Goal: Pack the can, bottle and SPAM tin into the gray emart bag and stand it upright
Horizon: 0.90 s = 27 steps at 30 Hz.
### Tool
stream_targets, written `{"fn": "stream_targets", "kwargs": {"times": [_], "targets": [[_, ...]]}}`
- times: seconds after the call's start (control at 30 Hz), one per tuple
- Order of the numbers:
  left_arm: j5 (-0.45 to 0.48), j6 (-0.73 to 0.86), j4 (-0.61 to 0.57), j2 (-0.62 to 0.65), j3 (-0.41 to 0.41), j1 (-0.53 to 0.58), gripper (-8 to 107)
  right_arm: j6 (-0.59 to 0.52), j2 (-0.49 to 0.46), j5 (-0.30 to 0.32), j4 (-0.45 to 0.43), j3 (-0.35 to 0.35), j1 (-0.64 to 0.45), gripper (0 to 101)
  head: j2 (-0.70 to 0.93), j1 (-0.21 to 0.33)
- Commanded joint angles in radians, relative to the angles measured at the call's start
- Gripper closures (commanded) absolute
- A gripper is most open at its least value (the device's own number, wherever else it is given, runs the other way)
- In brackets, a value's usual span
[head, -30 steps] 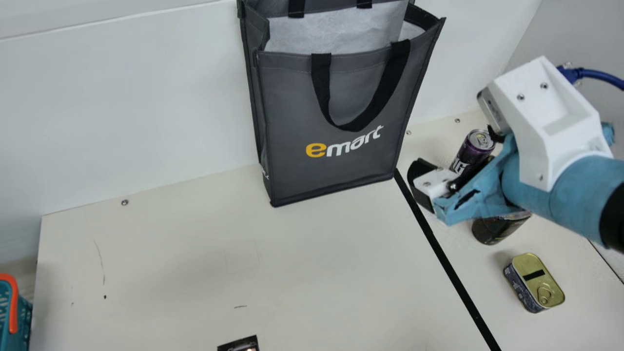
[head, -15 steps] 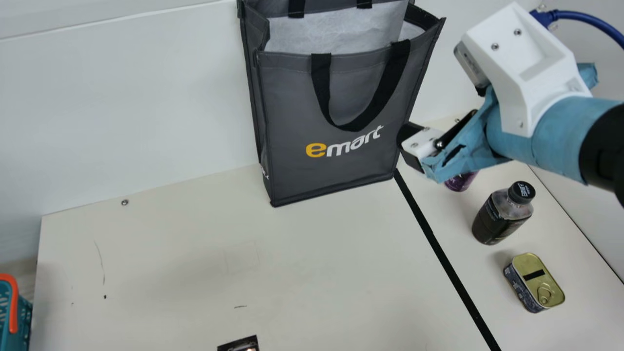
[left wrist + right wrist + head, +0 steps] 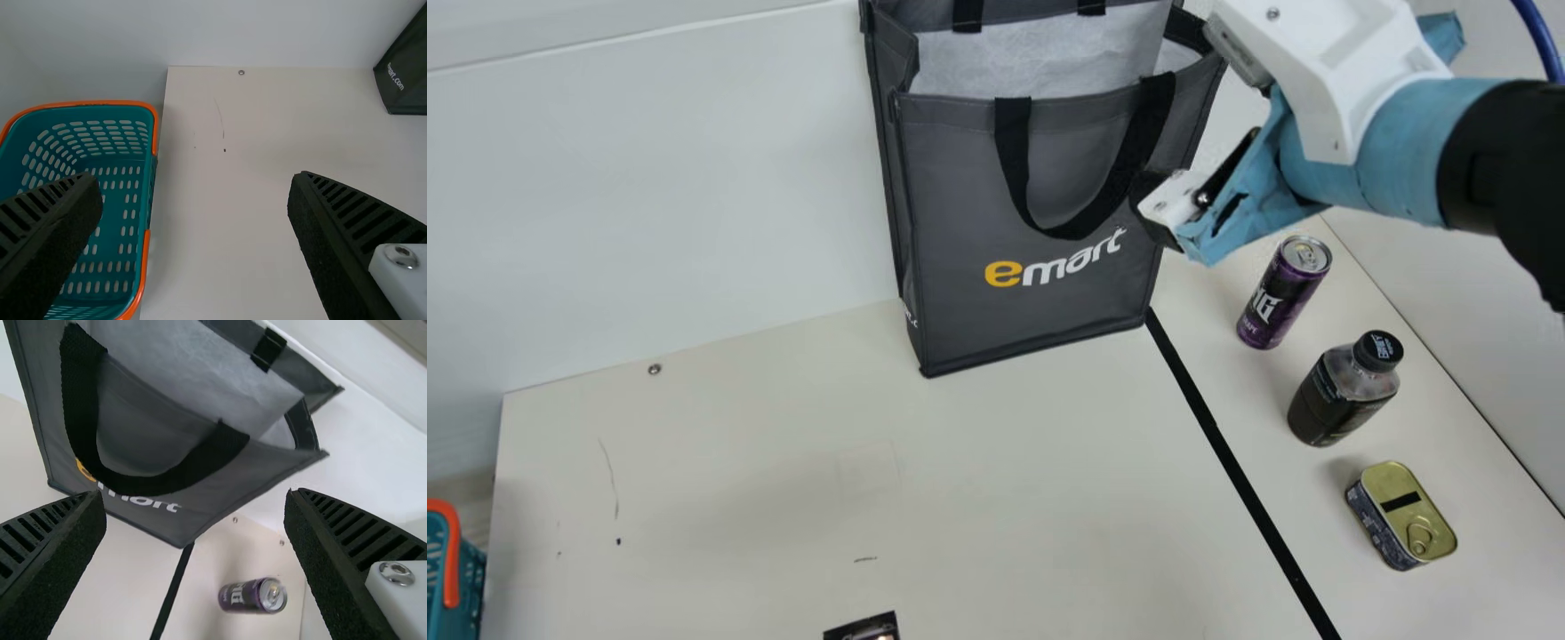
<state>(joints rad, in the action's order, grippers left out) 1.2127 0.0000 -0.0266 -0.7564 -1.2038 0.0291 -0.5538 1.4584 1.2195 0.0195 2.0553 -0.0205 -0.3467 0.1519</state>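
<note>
In the main view the gray emart bag (image 3: pixel 1049 293) stands upright against the back wall, its mouth gaping. My right gripper (image 3: pixel 1158 209) hangs in front of the bag's right side; in the right wrist view the right gripper (image 3: pixel 195 553) is open, nothing between its fingers. The purple can (image 3: pixel 1282 293), the dark bottle (image 3: pixel 1343 391) and the SPAM tin (image 3: pixel 1403 516) stand in a row right of the black line. The can (image 3: pixel 252 595) and bag (image 3: pixel 153 427) also appear in the right wrist view. My left gripper (image 3: pixel 195 233) is open and empty over the table's left part.
A teal basket with an orange rim (image 3: pixel 155 133) stands beside the table's left edge. The white back wall (image 3: pixel 667 196) rises behind the bag. A small dark object (image 3: pixel 863 628) lies at the main view's bottom edge. Black tape (image 3: pixel 1240 471) crosses the table.
My right gripper has risen and shifted leftward, from beside the can to in front of the bag's right side, uncovering the can and bottle. The bag and items have stayed put.
</note>
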Motion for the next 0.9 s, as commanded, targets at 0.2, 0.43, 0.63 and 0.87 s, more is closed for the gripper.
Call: {"fn": "stream_targets", "kwargs": {"times": [0.2,0.43,0.63,0.87], "targets": [[0.000,0.000,0.000,0.000,0.000,0.000,9,-0.157,0.073,0.001,0.032,0.078,-0.002,6,-0.002,0.023],[0.000,0.000,0.000,0.000,0.000,0.000,9,-0.293,0.125,0.001,0.084,0.120,-0.011,6,-0.002,0.023],[0.000,0.000,0.000,0.000,0.000,0.000,9,-0.396,0.166,0.001,0.131,0.147,-0.018,6,-0.002,0.023],[0.000,0.000,0.000,0.000,0.000,0.000,9,-0.490,0.217,0.001,0.183,0.174,-0.025,6,-0.002,0.023]]}}
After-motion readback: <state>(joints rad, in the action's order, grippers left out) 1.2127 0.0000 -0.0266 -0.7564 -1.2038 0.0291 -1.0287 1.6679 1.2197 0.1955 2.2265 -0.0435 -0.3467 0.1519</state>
